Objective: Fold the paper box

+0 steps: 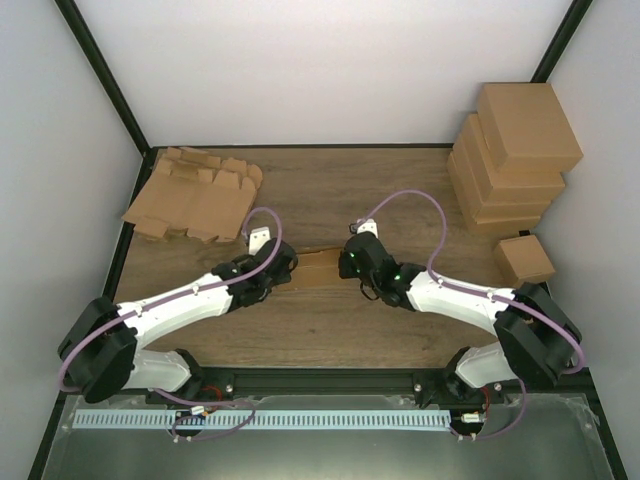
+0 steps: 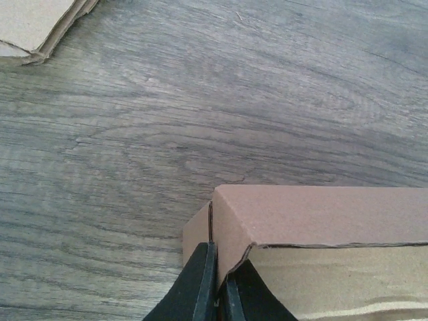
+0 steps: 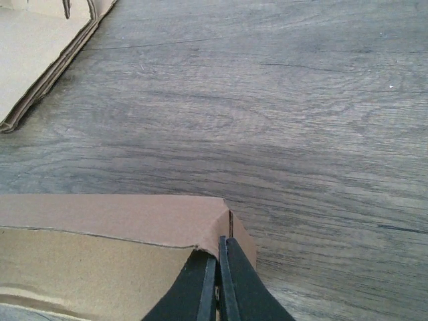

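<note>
Your box [image 1: 320, 268] sits in the middle of the worktop [image 1: 330, 190], between your two arms. Your left gripper [image 2: 218, 281] is pinched tight on its left end flap. Your right gripper [image 3: 217, 271] is pinched tight on its right end flap.

Table [image 1: 330, 190]: box [image 1: 318, 270], cardboard flats [image 1: 190, 200], finished stack [image 1: 515, 160]

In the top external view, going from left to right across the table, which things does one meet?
pile of flat cardboard blanks → left gripper → paper box → right gripper → stack of folded boxes
</note>
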Motion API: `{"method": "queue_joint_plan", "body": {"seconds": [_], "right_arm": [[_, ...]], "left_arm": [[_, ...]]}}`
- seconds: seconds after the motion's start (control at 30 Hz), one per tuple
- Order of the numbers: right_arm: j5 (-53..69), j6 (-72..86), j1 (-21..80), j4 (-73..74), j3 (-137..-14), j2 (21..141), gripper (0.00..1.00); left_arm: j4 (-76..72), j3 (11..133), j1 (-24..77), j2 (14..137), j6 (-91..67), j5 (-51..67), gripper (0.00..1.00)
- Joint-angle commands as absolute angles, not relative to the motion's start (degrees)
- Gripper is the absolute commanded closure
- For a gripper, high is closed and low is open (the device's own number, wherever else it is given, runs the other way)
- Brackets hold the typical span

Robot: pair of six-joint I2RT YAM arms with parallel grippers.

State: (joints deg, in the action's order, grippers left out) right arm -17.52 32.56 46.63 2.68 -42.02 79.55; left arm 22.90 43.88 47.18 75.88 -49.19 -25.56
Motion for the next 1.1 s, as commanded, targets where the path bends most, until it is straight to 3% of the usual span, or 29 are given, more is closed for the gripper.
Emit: {"method": "queue_joint_plan", "body": {"seconds": [0.0,0.23,0.4,0.57,0.73,1.07], "right_arm": [[-19.92,34.16,47.23,13.05,-36.49,81.53,0.99],[-20.23,36.82,48.21,11.17,-34.22,83.39,0.99],[-20.93,35.76,48.25,10.75,-34.12,80.28,0.99],[-21.13,32.99,48.21,12.02,-36.13,76.64,0.96],[-20.43,31.97,48.25,14.82,-39.46,75.5,0.79],[-12.14,28.44,48.17,18.1,-42.96,70.13,0.63]], "left_arm": [[25.82,39.38,46.82,75.99,-50.94,-22.61,0.95],[23.3,36.39,46.97,74.28,-52.79,-20.06,0.92],[27.02,38.93,47.01,73.48,-50.88,-20.78,0.71],[33.09,43.12,46.92,70.71,-49.33,-20.47,0.59],[38.89,47.14,46.82,69.12,-47.76,-18.37,0.52],[43.66,53.08,46.54,70.18,-44.63,-12.21,0.51]]}}
